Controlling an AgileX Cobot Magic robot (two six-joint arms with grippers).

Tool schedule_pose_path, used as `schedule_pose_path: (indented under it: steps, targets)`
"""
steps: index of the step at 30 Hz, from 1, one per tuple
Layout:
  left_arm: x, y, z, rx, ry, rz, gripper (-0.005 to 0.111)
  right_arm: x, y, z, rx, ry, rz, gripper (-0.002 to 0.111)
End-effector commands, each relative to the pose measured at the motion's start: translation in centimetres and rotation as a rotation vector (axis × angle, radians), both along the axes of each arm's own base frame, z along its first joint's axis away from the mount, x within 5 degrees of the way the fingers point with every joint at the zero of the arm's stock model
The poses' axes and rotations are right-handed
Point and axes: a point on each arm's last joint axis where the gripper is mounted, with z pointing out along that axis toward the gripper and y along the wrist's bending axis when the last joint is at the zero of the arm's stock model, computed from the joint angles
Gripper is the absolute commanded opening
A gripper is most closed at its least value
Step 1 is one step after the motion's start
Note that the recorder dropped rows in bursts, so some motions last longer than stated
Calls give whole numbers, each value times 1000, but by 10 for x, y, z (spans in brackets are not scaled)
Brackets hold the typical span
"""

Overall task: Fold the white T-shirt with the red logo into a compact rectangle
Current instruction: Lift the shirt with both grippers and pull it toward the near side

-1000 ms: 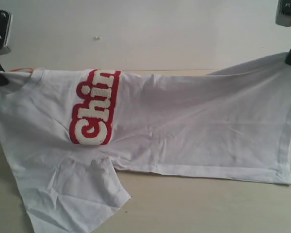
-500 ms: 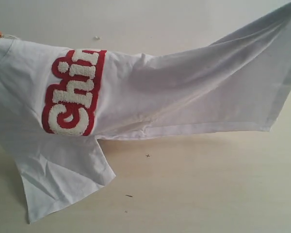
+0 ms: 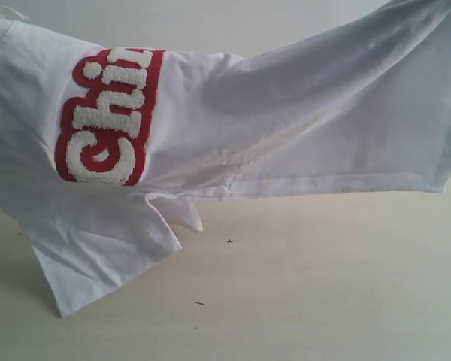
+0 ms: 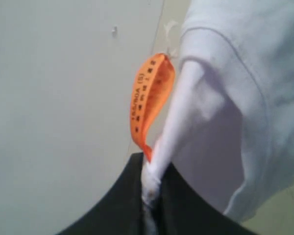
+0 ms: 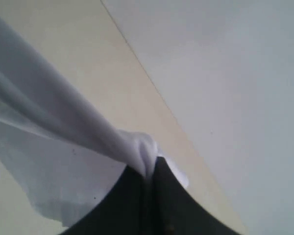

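The white T-shirt [image 3: 286, 128] hangs stretched in the air across the whole exterior view, folded lengthwise, its hem at the right and a sleeve [image 3: 105, 256] drooping to the table at lower left. The red logo [image 3: 109, 116] shows "Chi" running sideways on the chest. Both grippers are outside the exterior view. My left gripper [image 4: 151, 171] is shut on the collar fabric beside the orange neck tag [image 4: 149, 95]. My right gripper [image 5: 151, 171] is shut on a bunched piece of the shirt's bottom end [image 5: 137, 147].
The pale wooden table [image 3: 301, 286] lies under the shirt, with a few small dark specks [image 3: 228, 241] on it. A light grey wall [image 3: 210, 22] rises behind the table's far edge.
Both grippers have lifted the shirt higher and out of the top of the exterior view. The logo has risen and the body has come off the table; only the sleeve still hangs low.
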Motion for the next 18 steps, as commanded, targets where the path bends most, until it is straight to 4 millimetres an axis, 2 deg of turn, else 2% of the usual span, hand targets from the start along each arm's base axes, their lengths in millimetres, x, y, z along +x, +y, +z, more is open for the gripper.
schedule_pose_path:
  steps: [1, 4, 9, 13, 14, 18]
  targets:
    - [-2, -1, 5, -34, -27, 8, 0, -1, 2, 1, 35, -13, 9, 0]
    - [-1, -1, 1, -28, -3, 3, 0, 1, 1, 0, 83, 0, -32, 0]
    - [-9, -1, 9, -55, -32, 20, 0, -5, 4, 6, 100, -24, -40, 0]
    - [-25, -2, 17, -91, -39, 33, 0, -21, 22, 17, 100, -33, 28, 0]
    - [-34, -2, 25, -111, -77, 46, 0, -28, 30, 23, 85, -56, 53, 0]
    - [-60, -2, 48, -164, -205, 71, 0, -46, 34, 38, 116, -119, -5, 0]
